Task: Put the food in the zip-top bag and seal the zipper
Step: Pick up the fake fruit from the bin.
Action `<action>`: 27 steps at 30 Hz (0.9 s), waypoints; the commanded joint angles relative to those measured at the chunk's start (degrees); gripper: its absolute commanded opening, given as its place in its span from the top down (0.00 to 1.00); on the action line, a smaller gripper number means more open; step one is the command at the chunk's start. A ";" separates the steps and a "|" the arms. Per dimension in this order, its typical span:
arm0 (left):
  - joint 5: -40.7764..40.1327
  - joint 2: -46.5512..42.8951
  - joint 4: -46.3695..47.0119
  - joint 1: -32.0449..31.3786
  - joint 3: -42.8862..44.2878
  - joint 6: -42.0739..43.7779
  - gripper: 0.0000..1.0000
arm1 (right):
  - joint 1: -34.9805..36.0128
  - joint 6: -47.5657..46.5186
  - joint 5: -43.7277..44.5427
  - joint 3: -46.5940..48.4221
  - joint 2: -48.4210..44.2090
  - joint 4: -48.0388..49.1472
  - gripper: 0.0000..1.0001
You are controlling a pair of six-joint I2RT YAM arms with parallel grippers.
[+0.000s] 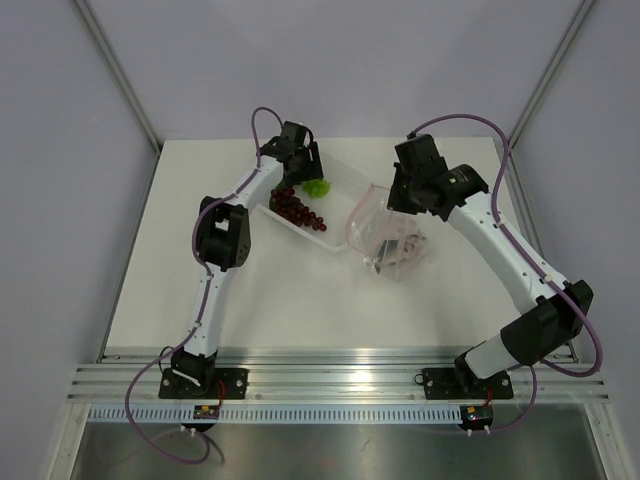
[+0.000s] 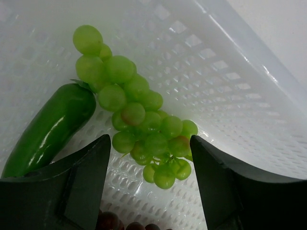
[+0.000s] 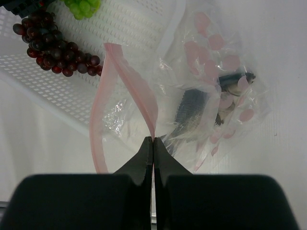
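Note:
My left gripper (image 2: 149,146) hangs open over the white tray (image 2: 230,96), its jaws on either side of a green grape bunch (image 2: 139,124), apart from it. A curved green chili pepper (image 2: 48,129) lies to the left of that bunch. The dark red grape bunch (image 1: 298,208) lies in the same tray. My right gripper (image 3: 153,140) is shut on the pink zipper (image 3: 136,84) of the clear zip-top bag (image 1: 385,235), holding the mouth up and open. A small grey fish (image 3: 192,112) lies inside the bag.
The white tray (image 1: 345,190) sits at the back middle of the table, touching the bag's left side. Grey walls with metal posts close in the back and sides. A metal rail (image 1: 330,385) runs along the near edge by the arm bases.

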 commanded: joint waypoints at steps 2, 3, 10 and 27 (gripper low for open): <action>-1.72 0.28 6.41 -0.06 1.60 -1.87 0.31 | -0.30 0.35 -1.12 0.32 -1.64 1.07 1.00; -1.72 0.54 6.50 -0.06 1.86 -1.87 0.31 | -0.39 0.35 -1.20 0.40 -1.55 1.07 1.00; -1.19 3.53 6.15 -0.06 3.53 -2.40 0.30 | -0.39 0.79 -1.91 0.23 -1.82 1.34 1.00; 2.41 -2.76 8.69 -0.14 -1.38 -2.75 0.77 | -0.30 1.67 -2.26 -0.56 -2.78 1.25 1.00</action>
